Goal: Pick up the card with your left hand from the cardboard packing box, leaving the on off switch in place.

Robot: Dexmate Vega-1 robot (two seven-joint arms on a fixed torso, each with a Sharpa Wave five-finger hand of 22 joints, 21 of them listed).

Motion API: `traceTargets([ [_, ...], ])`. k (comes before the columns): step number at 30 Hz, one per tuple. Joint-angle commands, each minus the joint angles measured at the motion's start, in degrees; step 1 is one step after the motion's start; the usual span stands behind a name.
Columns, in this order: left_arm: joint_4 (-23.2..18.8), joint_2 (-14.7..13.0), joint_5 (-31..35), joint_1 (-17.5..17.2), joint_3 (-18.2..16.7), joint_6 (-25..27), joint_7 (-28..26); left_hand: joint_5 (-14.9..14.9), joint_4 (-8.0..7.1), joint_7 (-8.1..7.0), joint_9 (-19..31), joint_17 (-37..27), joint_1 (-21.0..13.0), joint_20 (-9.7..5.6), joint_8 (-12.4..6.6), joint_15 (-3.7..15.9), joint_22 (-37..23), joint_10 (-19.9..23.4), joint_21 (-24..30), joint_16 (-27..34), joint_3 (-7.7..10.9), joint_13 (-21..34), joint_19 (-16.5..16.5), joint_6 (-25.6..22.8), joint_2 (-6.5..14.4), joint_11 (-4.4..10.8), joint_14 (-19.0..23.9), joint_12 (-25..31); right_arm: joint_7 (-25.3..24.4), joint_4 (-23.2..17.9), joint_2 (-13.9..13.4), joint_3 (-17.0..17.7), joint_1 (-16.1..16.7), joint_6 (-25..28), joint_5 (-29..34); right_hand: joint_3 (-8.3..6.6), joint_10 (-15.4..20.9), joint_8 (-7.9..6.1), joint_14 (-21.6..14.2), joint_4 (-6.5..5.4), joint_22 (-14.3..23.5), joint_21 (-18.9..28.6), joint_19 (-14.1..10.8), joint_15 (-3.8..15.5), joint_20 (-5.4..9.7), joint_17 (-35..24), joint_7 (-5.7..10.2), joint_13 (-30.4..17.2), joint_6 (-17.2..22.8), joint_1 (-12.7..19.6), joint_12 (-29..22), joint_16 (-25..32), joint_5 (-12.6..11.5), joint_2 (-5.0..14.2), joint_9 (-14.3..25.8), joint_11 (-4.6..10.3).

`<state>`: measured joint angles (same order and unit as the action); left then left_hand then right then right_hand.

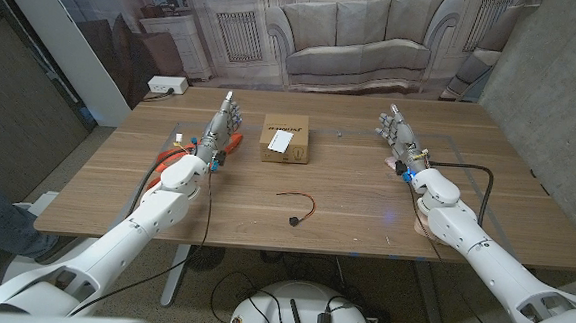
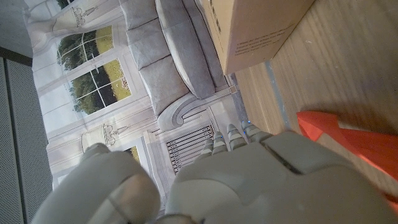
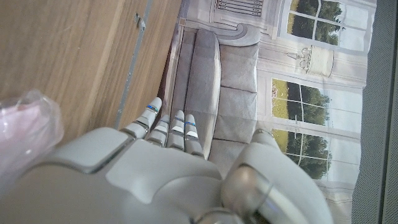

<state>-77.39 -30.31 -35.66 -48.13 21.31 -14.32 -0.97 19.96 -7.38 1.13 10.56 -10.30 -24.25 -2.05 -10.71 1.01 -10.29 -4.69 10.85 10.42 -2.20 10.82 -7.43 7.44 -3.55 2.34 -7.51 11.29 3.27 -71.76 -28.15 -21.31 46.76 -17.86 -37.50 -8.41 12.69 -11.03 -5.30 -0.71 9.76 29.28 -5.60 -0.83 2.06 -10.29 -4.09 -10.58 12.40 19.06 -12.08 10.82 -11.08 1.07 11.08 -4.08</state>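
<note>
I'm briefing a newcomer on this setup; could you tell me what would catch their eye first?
The cardboard packing box at the table's middle, a white card on top. The left hand and right hand stand either side, both empty. Nearer the robot lies a small black part with a red wire.

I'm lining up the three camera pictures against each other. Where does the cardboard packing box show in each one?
Head view: the cardboard packing box sits mid-table, just right of the left hand.
Left wrist view: the box fills the upper middle, beyond that hand's fingers.
Right wrist view: not in it.
Shared landmark: the printed sofa backdrop behind the table.
</note>
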Motion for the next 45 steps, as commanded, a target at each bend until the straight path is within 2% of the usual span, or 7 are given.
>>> traceTargets([
  [1, -4.3, -0.7, 1.1, -0.9, -0.3, 1.6, -3.6, 0.9, -0.23, 0.11, 0.1, -0.2, -0.7, -2.06, -0.83, -0.16, -0.1, 1.0, 0.8, 0.8, -0.05, 0.1, 0.6, -0.9, 0.3, -0.22, 0.9, 0.8, 1.8, 2.3, 0.7, 0.0, -0.7, -1.1, -0.7, -0.43, 0.4, -0.46, -0.6, 0.02, 0.1, 0.3, -0.6, 0.14, 1.40, -0.3, -0.01, -0.1, 0.8, 0.2, -0.4, 0.4, -0.2, 0.11, 0.1, -0.13],
  [8, -5.7, -1.5, 1.3, -1.8, -0.6, 1.8, -4.0, 1.3, -0.11, 0.22, 0.1, -0.2, -0.9, -1.74, -1.00, -0.26, -0.1, 1.5, 0.9, 0.9, -0.08, 0.1, 0.8, -1.5, 0.6, -0.24, 1.4, 0.9, 0.6, 0.3, -0.1, 0.2, 0.7, -0.1, -0.8, -0.47, 0.6, -0.51, -0.8, 0.03, 0.1, 0.1, -0.7, -0.06, 1.31, -0.3, -0.02, -0.1, 1.0, 0.2, -0.4, 0.4, -0.3, 0.28, 0.1, -0.28],
  [9, -5.8, -1.5, 1.3, -1.9, -0.7, 1.7, -3.9, 1.3, -0.08, 0.22, 0.1, -0.2, -1.0, -1.61, -1.02, -0.27, -0.1, 1.6, 0.9, 0.8, -0.08, 0.1, 0.8, -1.6, 0.7, -0.63, 1.5, 1.0, 0.5, 0.0, -0.2, 0.3, 0.9, -0.2, -0.7, -0.48, 0.7, -0.52, -0.9, 0.03, 0.1, 0.1, -0.7, -0.08, 1.29, -0.3, -0.04, -0.1, 1.0, 0.2, -0.5, 0.4, -0.3, 0.30, 0.1, -0.28],
  [16, -6.4, -1.8, 1.2, -2.7, -1.1, 0.9, -3.8, 1.7, 0.03, 0.17, 0.1, -0.2, -1.3, -1.31, -1.10, -0.28, 0.0, 2.1, 0.9, 1.0, -0.10, 0.1, 1.1, -2.0, 1.0, -0.35, 2.1, 1.1, -0.7, -1.8, -0.7, 0.7, 2.1, 0.2, -0.9, -0.50, 0.7, -0.49, -1.0, 0.09, 0.1, -0.1, -0.8, -0.14, 1.24, -0.3, 0.04, -0.1, 1.0, 0.2, -0.5, 0.4, -0.3, 0.40, 0.1, -0.11],
  [29, -10.3, -3.7, 2.9, -5.2, -2.1, 0.1, -5.7, 2.4, 0.33, -0.20, 0.1, -0.2, -2.0, -0.66, -1.70, -0.01, 0.0, 3.9, 1.2, 1.3, -0.10, 0.1, 2.0, -4.2, 1.7, -0.12, 3.9, 1.6, -0.2, -1.3, -0.6, 1.2, 2.6, -0.9, -1.5, -0.64, 1.0, -0.50, -1.4, 0.24, 0.1, -0.5, -1.1, -0.17, 0.92, -0.2, 0.05, -0.1, 1.1, 0.4, -0.6, 0.5, -0.3, 0.72, 0.1, -0.01],
  [33, -11.0, -3.6, 3.6, -5.5, -2.1, -0.4, -6.1, 2.5, 0.39, -0.11, 0.1, -0.2, -2.2, -0.64, -1.76, -0.01, 0.0, 4.1, 1.2, 1.3, -0.09, 0.1, 2.2, -4.5, 1.8, -0.03, 4.0, 1.6, 1.6, -1.4, -0.2, 1.9, 3.3, -0.8, -3.9, -0.68, 1.0, -0.54, -1.4, 0.30, 0.1, -0.6, -1.1, -0.12, 0.94, -0.2, 0.14, -0.1, 1.2, 0.5, -0.5, 0.5, -0.3, 0.79, 0.1, -0.02],
  [45, -12.1, -3.3, 5.9, -5.9, -1.4, -2.3, -6.5, 2.8, 0.57, -0.14, 0.1, -0.2, -2.6, -0.62, -1.65, 0.03, 0.0, 4.4, 1.2, 1.2, -0.04, 0.1, 2.4, -4.7, 2.2, -0.25, 4.4, 1.6, 1.6, -1.9, -0.2, 1.8, 3.1, -0.7, -3.7, -0.84, 1.2, -0.54, -1.5, 0.48, 0.2, -0.9, -1.3, -0.14, 0.86, -0.2, 0.20, -0.1, 1.3, 0.8, -0.6, 0.4, -0.2, 1.10, 0.1, -0.08],
])
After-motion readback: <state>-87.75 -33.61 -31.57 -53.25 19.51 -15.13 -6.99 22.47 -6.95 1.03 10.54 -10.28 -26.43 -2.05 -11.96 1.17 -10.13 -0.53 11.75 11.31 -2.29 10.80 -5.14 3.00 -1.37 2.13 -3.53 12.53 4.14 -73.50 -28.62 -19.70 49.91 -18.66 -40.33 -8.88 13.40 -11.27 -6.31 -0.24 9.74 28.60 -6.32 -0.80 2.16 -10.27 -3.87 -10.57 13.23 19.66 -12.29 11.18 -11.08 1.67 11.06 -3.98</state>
